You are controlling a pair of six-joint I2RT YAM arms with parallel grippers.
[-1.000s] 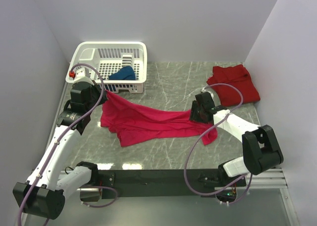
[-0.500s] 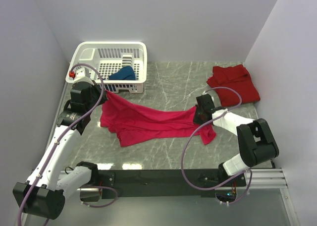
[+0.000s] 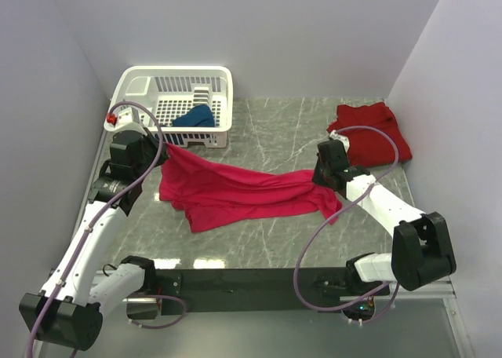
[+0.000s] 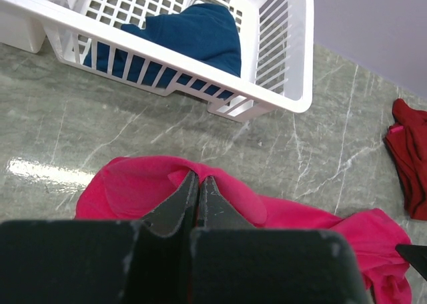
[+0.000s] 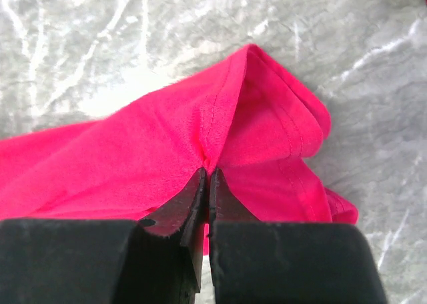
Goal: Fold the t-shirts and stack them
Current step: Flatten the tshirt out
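A magenta t-shirt (image 3: 235, 191) lies crumpled across the middle of the table, stretched between both arms. My left gripper (image 4: 199, 179) is shut on its left end (image 4: 133, 187), lifted near the basket. My right gripper (image 5: 208, 174) is shut on a seam fold at the shirt's right end (image 5: 220, 117); in the top view it sits at the cloth's right edge (image 3: 321, 177). A darker red t-shirt (image 3: 370, 130) lies folded at the back right, and its edge shows in the left wrist view (image 4: 410, 154). A dark blue t-shirt (image 4: 193, 34) rests bunched inside the basket.
The white lattice basket (image 3: 223, 83) stands at the back left corner, close to my left gripper. Walls enclose the table on the left, back and right. Cables loop from both arms over the marble surface (image 3: 274, 134).
My right gripper has closed on the magenta shirt's right end and moved right and back, pulling the cloth with it. The left arm has not moved.
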